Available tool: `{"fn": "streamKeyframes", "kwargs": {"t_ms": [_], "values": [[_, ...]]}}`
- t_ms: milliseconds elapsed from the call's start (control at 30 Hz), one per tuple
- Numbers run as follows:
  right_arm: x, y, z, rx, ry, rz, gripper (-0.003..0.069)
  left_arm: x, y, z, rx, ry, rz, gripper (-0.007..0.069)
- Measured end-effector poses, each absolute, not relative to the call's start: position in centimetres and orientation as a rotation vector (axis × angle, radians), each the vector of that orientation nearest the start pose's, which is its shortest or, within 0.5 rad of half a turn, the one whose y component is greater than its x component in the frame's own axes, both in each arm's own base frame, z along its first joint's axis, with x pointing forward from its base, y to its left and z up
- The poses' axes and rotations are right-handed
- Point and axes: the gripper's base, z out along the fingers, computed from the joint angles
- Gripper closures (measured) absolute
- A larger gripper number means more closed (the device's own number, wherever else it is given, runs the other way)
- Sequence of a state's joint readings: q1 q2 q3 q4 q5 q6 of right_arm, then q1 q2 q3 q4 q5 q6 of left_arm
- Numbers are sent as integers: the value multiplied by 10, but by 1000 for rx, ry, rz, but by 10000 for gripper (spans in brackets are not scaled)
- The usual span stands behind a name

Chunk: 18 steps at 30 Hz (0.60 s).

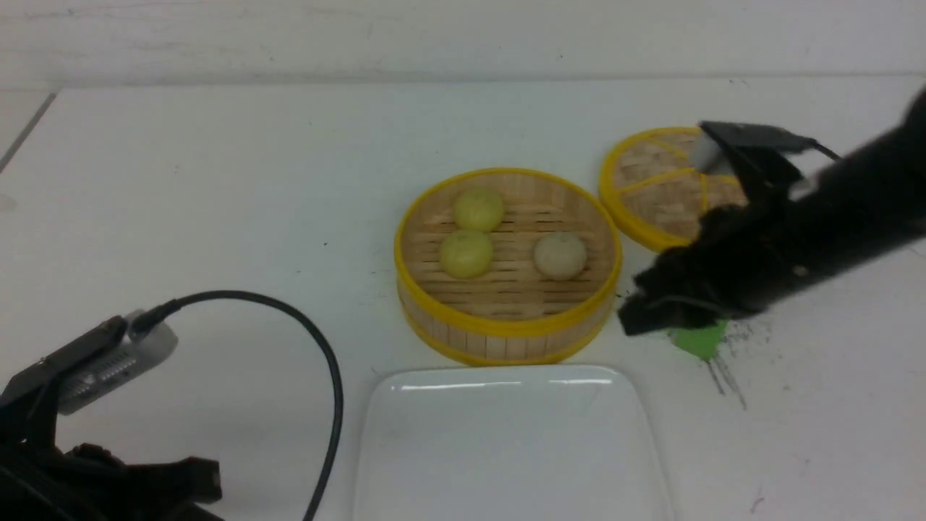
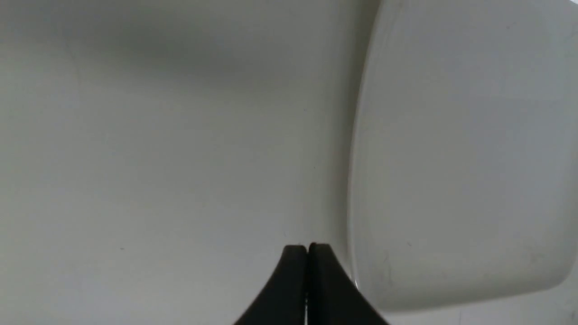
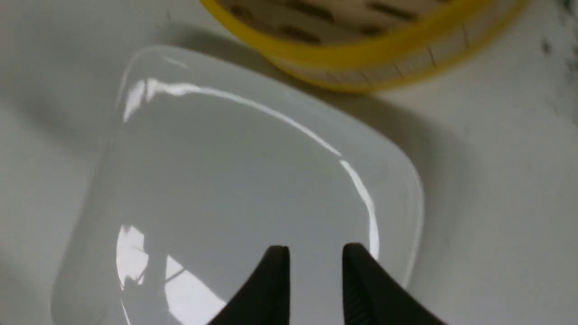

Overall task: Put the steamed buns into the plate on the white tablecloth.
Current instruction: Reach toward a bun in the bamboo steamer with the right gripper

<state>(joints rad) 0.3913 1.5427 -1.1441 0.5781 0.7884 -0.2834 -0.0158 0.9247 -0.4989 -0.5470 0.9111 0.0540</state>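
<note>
Two black fingers on my right gripper (image 3: 314, 248) stand parted, nothing between them, near a corner of the glossy white rectangular plate (image 3: 226, 180). My left gripper (image 2: 308, 246) is pinched together, empty. All three small domed steamed buns (image 1: 466, 253) sit in the round yellow-rimmed bamboo steamer (image 1: 506, 329) on the white tablecloth (image 1: 217, 181). I reckon the first pick isn't done yet: next comes a reach over that slatted rim, squeezing gently.

Left arm (image 1: 87, 434): low in the near left corner of the front view, its left gripper (image 2: 308, 253) showing two black fingers pressed flat together along their inner faces. Right arm (image 1: 796, 231): entering from the right and sloping down toward the centre, its right gripper (image 3: 316, 257) angled downward, the two black fingers standing a narrow gap apart.
</note>
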Motion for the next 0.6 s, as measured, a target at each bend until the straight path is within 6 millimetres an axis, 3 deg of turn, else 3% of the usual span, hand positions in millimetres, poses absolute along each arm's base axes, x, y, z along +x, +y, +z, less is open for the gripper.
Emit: {"fn": "streamKeyframes", "kwargs": {"t_ms": [100, 167, 200, 300, 400, 600], "values": [[320, 179, 277, -560, 2552, 628, 325, 136, -39, 233, -254, 2730, -662, 588], [333, 183, 272, -566, 2551, 592, 294, 136, -39, 233, -249, 2731, -660, 587], [351, 187, 270, -568, 2521, 533, 254, 136, -39, 233, -248, 2731, -660, 582], [376, 192, 258, -587, 2499, 445, 210, 136, -39, 233, -245, 2731, -659, 573], [393, 195, 243, -614, 2490, 376, 190, 136, -39, 232, -244, 2730, -656, 568], [406, 199, 212, -639, 2508, 326, 188, 137, -39, 233, -245, 2725, -652, 554]]}}
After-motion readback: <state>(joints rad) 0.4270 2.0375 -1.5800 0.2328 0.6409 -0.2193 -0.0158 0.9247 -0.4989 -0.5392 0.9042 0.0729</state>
